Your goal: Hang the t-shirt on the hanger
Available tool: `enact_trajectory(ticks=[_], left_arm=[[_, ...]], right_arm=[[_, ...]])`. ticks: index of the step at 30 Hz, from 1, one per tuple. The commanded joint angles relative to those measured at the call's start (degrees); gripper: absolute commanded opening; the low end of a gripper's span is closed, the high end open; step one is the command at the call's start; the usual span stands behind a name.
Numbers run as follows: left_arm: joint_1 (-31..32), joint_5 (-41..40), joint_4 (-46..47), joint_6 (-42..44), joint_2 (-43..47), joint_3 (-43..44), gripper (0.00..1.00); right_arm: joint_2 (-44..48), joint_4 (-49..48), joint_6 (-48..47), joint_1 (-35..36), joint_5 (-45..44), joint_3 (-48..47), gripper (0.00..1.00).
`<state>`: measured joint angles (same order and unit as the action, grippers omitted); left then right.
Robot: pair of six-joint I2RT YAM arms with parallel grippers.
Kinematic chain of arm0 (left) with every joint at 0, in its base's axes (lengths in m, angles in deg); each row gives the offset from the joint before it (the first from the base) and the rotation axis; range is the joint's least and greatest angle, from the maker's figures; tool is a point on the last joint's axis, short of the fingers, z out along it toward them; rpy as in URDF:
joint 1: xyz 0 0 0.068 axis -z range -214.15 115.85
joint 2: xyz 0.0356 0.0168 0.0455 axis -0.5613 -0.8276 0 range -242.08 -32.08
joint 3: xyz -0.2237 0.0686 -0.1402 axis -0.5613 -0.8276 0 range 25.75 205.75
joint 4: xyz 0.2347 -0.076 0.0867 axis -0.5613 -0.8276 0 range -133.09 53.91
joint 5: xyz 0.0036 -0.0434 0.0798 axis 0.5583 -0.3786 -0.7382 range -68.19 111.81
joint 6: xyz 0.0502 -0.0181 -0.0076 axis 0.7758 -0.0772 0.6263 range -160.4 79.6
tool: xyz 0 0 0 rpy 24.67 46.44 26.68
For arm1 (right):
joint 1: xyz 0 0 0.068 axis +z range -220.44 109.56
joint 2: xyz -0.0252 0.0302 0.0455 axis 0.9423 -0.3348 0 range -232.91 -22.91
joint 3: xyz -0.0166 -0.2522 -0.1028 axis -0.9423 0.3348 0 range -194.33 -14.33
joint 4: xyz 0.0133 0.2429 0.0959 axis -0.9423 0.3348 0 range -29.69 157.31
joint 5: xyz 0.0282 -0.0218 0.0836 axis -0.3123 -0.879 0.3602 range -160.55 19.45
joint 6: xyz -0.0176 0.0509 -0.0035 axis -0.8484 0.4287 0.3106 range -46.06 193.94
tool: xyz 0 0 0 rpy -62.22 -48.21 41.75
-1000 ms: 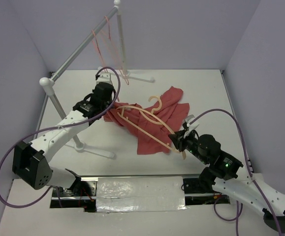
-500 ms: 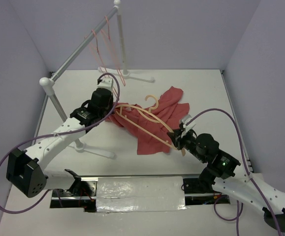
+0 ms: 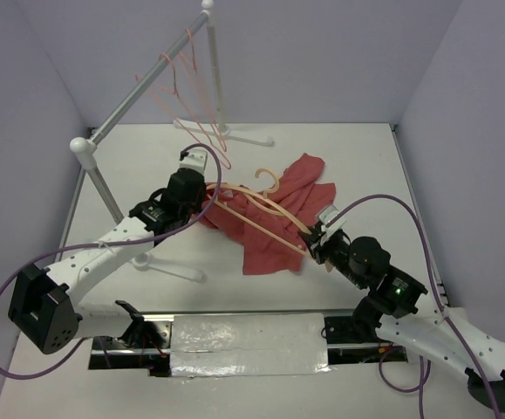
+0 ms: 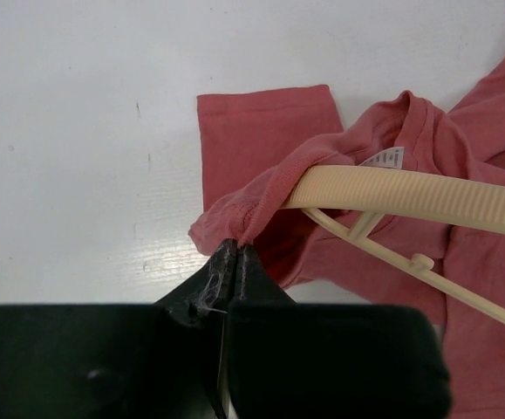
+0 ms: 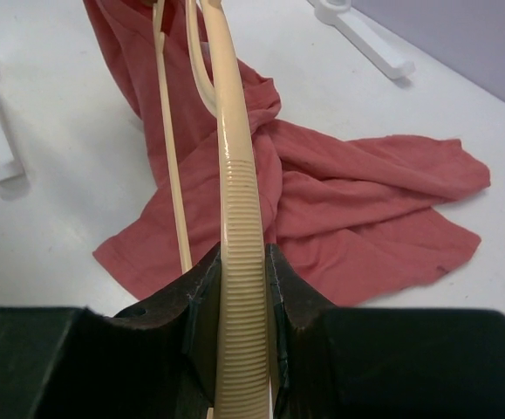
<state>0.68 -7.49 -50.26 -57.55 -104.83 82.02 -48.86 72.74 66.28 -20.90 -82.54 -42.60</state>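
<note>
The faded-red t-shirt (image 3: 274, 223) lies crumpled on the white table; its white neck label (image 4: 385, 158) shows in the left wrist view. The beige hanger (image 3: 265, 205) lies tilted over it, one arm pushed into the neck opening (image 4: 392, 194). My left gripper (image 4: 236, 251) is shut on a fold of the t-shirt at the collar edge, lifting it beside the hanger's end. My right gripper (image 5: 242, 262) is shut on the ribbed end of the hanger's other arm (image 5: 239, 218). In the top view the left gripper (image 3: 201, 194) and right gripper (image 3: 319, 243) sit at opposite ends of the hanger.
A white clothes rack (image 3: 134, 92) stands at the back left with thin pink wire hangers (image 3: 187, 83) on its rail; its feet (image 3: 169, 266) rest near the left arm and at the back (image 3: 248, 137). Grey walls close both sides.
My left gripper has moved nearer with the t-shirt's collar, drawing cloth along the hanger. My right gripper has lifted the hanger's end slightly. The wire hangers swing.
</note>
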Motion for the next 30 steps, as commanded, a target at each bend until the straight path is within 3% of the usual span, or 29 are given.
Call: enact_trajectory(ticks=[1,7,13,30], left_arm=[[0.33,-0.94,3.71,1.68,2.61,-0.11,0.00],[0.68,0.73,4.95,1.94,3.67,-0.55,0.00],[0.85,-0.66,5.21,1.50,4.11,0.85,0.00],[5.60,-5.16,2.48,1.50,5.86,7.72,0.00]], right_arm=[[-0.15,-7.14,-4.02,0.30,-1.37,-1.96,0.00],[-1.38,-11.72,-6.84,0.38,1.88,0.58,0.00],[-2.00,-9.88,-5.61,0.38,7.31,0.94,0.00],[-4.19,-8.55,0.54,0.47,9.08,1.02,0.00]])
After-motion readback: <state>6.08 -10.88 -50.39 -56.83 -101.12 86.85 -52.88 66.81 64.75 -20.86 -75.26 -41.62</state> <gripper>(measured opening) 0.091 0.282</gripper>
